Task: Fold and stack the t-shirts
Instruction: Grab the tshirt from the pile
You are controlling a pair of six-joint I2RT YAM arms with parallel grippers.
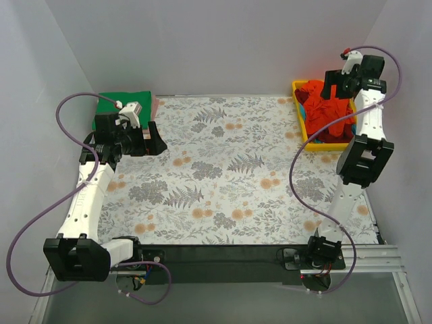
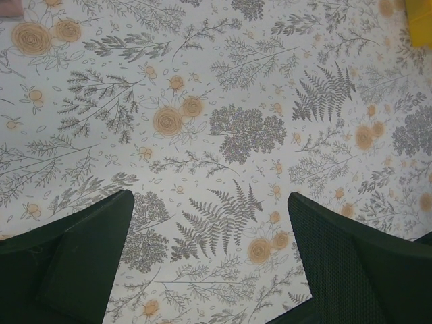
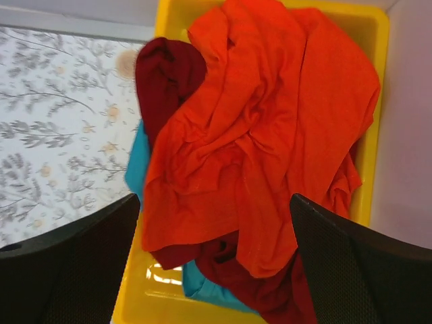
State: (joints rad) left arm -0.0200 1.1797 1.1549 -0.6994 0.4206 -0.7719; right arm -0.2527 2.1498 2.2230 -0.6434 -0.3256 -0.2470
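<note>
A bright orange-red t-shirt [image 3: 270, 121] lies crumpled on top of a pile in the yellow tray [image 3: 148, 297]. A dark red t-shirt [image 3: 165, 74] lies under it. My right gripper [image 3: 216, 270] hovers open and empty just above this pile; in the top view the gripper [image 1: 335, 84] is over the orange-red shirt [image 1: 327, 108]. A green t-shirt [image 1: 123, 106] lies folded flat at the far left corner. My left gripper [image 1: 152, 142] is open and empty next to the green shirt; its wrist view shows the gripper [image 2: 212, 263] over bare floral cloth.
A teal cloth [image 3: 138, 169] also lies in the tray pile. A pink edge [image 1: 155, 105] shows beside the green shirt. The floral tablecloth [image 1: 229, 169] covers the table. Grey walls close in on the left, back and right. The tray [image 1: 298, 115] sits at the far right corner.
</note>
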